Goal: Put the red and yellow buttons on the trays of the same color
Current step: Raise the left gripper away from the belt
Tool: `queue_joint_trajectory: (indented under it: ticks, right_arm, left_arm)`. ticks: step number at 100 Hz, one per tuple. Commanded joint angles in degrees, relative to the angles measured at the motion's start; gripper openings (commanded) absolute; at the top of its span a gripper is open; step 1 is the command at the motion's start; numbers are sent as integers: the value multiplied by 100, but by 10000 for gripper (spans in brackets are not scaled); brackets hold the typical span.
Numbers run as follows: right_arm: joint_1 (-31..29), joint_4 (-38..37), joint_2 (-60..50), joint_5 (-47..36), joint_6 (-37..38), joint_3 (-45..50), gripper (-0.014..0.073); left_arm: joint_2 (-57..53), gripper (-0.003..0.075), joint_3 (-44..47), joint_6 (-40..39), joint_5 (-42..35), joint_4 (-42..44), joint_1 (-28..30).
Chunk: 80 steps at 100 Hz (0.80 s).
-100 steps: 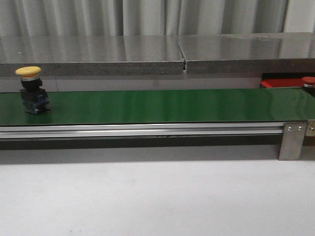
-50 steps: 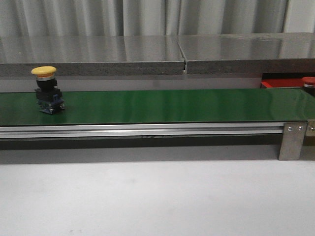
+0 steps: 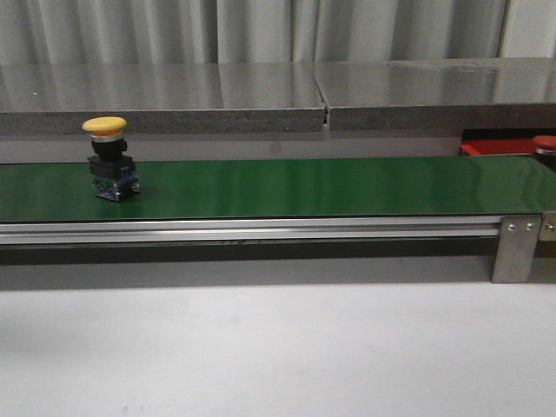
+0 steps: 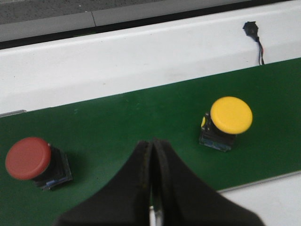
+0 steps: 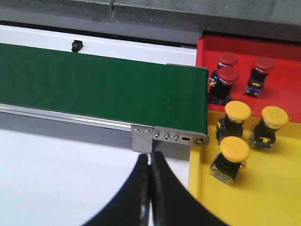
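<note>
A yellow button on a black base rides the green belt at the left; it also shows in the left wrist view. A red button stands on the belt beside it, seen only in the left wrist view. My left gripper is shut and empty above the belt, between the two buttons. My right gripper is shut and empty above the white table near the belt's end. The red tray holds three red buttons. The yellow tray holds three yellow buttons.
A grey stone ledge runs behind the belt. The belt's aluminium rail and end bracket stand at the right front. The white table lies in front. A small black cable fitting sits beyond the belt.
The yellow button has travelled to the right along the belt. Nothing else has visibly moved in the front view.
</note>
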Motion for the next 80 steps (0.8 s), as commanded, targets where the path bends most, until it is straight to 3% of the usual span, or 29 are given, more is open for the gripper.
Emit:
queue_joint_trajectory:
  ticks: [1, 44, 80]
  right_arm:
    - [1, -30, 23, -401, -41, -147, -122]
    - [1, -25, 23, -471, -41, -147, -122]
    - [1, -29, 605, 51, -118, -557, -122]
  left_arm:
    - [-554, -19, 153, -2, -433, -156, -64]
    - [-2858, -19, 1925, -2, -453, -615, -64]
    - [-3888, -19, 2352, -2, -147, -619, -64]
